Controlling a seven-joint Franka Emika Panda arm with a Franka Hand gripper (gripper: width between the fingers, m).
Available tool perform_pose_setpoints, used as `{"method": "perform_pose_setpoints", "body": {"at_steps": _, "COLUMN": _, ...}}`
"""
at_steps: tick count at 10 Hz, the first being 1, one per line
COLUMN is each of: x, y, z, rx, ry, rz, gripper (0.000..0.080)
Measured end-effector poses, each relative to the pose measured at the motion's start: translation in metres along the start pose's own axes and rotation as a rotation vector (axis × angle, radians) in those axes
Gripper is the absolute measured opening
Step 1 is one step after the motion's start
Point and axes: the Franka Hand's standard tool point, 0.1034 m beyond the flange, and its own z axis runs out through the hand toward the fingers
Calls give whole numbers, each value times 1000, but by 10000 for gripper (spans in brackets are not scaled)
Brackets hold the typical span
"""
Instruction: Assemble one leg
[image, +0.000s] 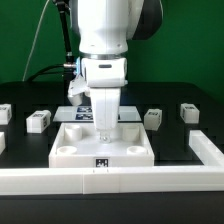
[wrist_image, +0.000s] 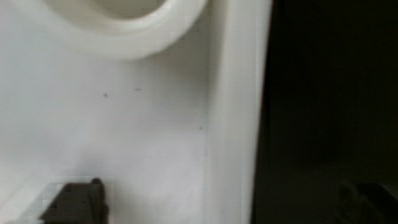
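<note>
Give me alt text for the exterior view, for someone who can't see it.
A white robot arm reaches straight down, its fingers astride the back edge of a white square plate on a black table. Small white legs sit loose on the table either side of it.

I see the large flat white square plate (image: 75, 148) lying mid-way across the black table (image: 20, 140), with the tool (image: 103, 131) over its back edge. Three small white plastic leg blocks sit toward the exterior view's left. A fourth leg block (image: 152, 117) and a fifth leg block (image: 188, 111) sit toward the right. A long white rail (image: 60, 181) runs in front.
</note>
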Motion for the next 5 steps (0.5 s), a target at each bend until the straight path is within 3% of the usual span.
{"method": "perform_pose_setpoints", "body": {"at_steps": 1, "x": 0, "y": 0, "z": 0, "rx": 1, "ry": 0, "rz": 0, "gripper": 638}}
{"method": "perform_pose_setpoints", "body": {"at_steps": 2, "x": 0, "y": 0, "z": 0, "rx": 1, "ry": 0, "rz": 0, "gripper": 433}}
{"method": "perform_pose_setpoints", "body": {"at_steps": 3, "x": 0, "y": 0, "z": 0, "rx": 1, "ry": 0, "rz": 0, "gripper": 433}}
{"method": "perform_pose_setpoints", "body": {"at_steps": 5, "x": 0, "y": 0, "z": 0, "rx": 1, "ry": 0, "rz": 0, "gripper": 97}}
